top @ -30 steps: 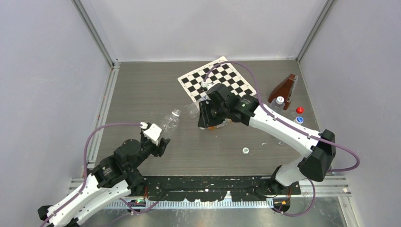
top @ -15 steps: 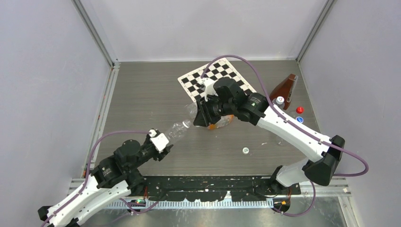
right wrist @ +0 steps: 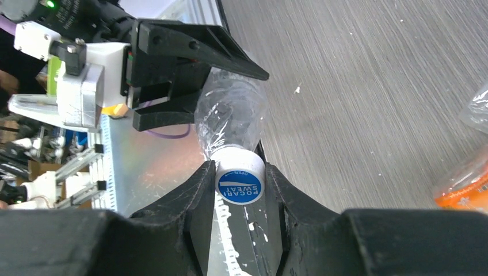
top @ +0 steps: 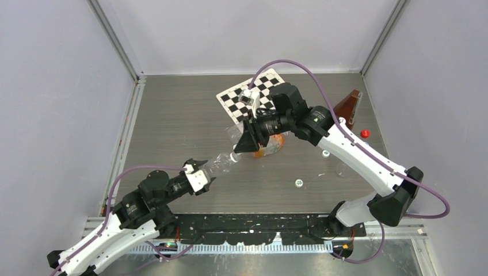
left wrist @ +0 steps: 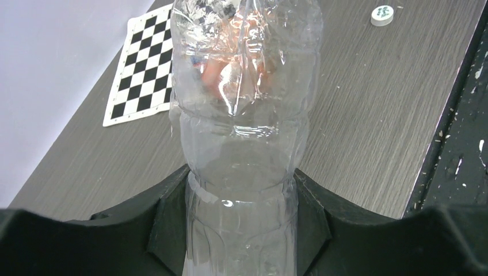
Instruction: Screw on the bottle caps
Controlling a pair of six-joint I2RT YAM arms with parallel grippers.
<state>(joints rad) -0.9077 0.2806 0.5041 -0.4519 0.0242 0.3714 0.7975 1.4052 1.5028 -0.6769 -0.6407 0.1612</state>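
Note:
My left gripper (top: 204, 171) is shut on the lower body of a clear plastic bottle (top: 220, 163) and holds it off the table, neck pointing up and right. In the left wrist view the fingers (left wrist: 164, 221) clamp the bottle (left wrist: 244, 144) on both sides. My right gripper (top: 238, 150) is shut on a white bottle cap with a blue top (right wrist: 240, 179), which sits at the mouth of the bottle (right wrist: 230, 115). A loose white cap (top: 298, 183) lies on the table and also shows in the left wrist view (left wrist: 382, 15). Another white cap (top: 326, 153) lies further right.
A bottle with an orange label (top: 271, 147) and a crumpled clear bottle (top: 232, 133) lie behind the right gripper. A checkerboard (top: 262, 95) lies at the back. A brown object (top: 345, 108), a red cap (top: 364, 133) and another clear bottle (top: 342, 169) are at the right.
My left gripper has carried the bottle to the right and tilted its neck towards the right gripper. The right gripper has swung round and met the bottle's mouth with the cap.

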